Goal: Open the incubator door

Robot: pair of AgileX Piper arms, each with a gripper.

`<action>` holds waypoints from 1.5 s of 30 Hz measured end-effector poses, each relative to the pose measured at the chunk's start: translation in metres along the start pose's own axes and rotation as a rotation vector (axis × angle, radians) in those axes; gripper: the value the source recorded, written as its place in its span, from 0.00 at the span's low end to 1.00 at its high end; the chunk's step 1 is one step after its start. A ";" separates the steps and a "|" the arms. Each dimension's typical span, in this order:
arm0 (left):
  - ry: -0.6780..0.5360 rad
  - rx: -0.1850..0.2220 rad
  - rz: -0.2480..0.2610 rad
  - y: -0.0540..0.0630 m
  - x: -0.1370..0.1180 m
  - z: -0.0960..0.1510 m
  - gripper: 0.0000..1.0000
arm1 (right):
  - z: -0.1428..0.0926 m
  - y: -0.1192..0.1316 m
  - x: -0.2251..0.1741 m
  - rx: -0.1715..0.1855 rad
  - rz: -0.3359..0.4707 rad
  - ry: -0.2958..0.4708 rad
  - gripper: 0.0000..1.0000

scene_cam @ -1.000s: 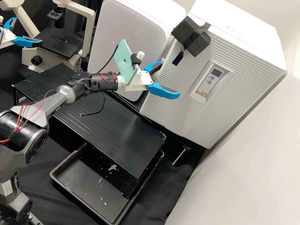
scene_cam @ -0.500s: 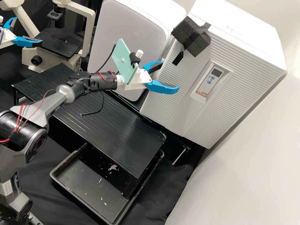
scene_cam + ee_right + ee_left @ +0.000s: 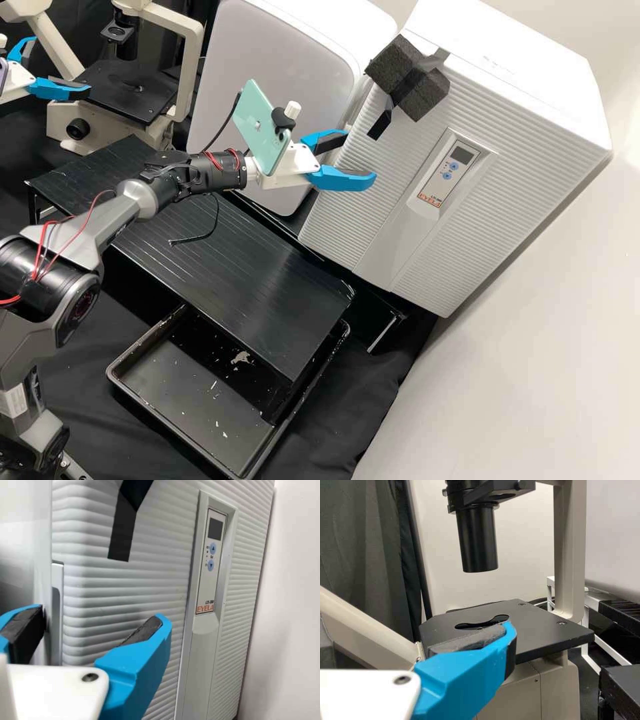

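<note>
Pale wall (image 3: 533,347) on one side, black cloth (image 3: 363,400) below, and beside that wall stands the incubator (image 3: 493,180): white, boxy, ridged door (image 3: 400,233) shut, small dark screen (image 3: 461,155), two blue buttons (image 3: 451,171), black foam (image 3: 412,83) up top. Right gripper (image 3: 361,158) is at its front, fingers spread; left gripper (image 3: 61,65), by the microscope (image 3: 100,120), spread too.

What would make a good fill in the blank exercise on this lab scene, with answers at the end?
The right gripper has its fingers ____, not together.
The incubator door is not open but ____.
The control panel on that door has ____ round blue buttons.
Near the left gripper, the stage of the microscope is coloured ____.
Missing words: apart; shut; two; black.
</note>
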 end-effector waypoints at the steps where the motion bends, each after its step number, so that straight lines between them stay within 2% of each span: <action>1: 0.000 0.000 0.000 0.000 0.000 0.000 1.00 | 0.000 0.000 0.000 0.000 -0.002 0.002 0.00; 29: 0.000 0.000 0.000 0.000 0.000 0.000 1.00 | 0.001 0.002 -0.004 -0.004 -0.037 0.014 0.00; 36: 0.000 0.000 0.000 0.000 0.000 0.000 1.00 | 0.005 0.014 -0.011 0.006 -0.035 0.014 0.00; 38: 0.000 0.000 0.000 0.000 0.000 0.000 1.00 | 0.006 0.014 -0.011 0.018 -0.045 0.015 0.00; 45: 0.000 0.000 0.000 0.000 0.000 0.000 1.00 | 0.007 0.015 -0.012 0.020 -0.054 0.017 0.00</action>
